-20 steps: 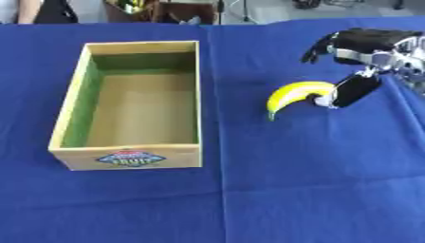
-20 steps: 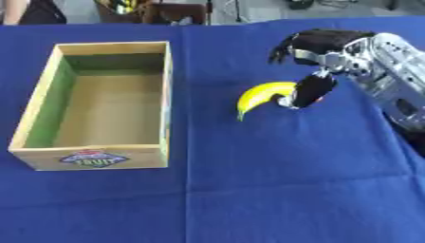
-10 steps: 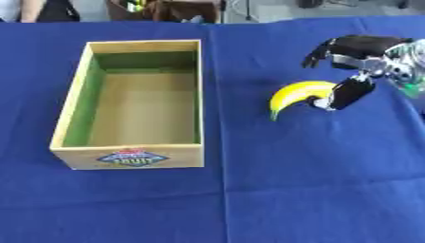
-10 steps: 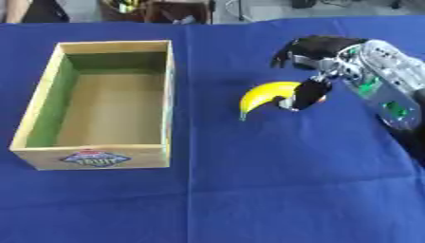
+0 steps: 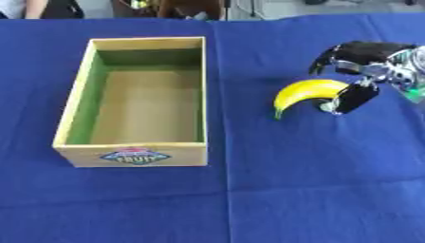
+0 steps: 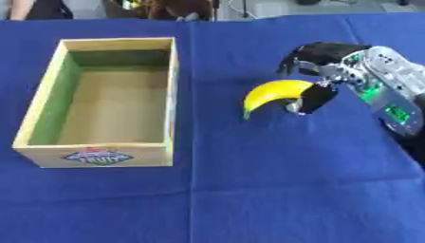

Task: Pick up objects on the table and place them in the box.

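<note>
Right hand (image 6: 325, 71) in from right edge, fingers open above right end of banana (image 6: 272, 93), thumb against it, not pinching; banana tip points down-left, whether lifted or touching cloth cannot tell. Wooden box (image 5: 76, 99) stands left of centre, open top, nothing inside, label on near wall. Strip of bare blue tablecloth (image 5: 241, 190) between box's right wall and banana; wide bare cloth toward near edge. Far table edge close behind box. Left hand not visible
</note>
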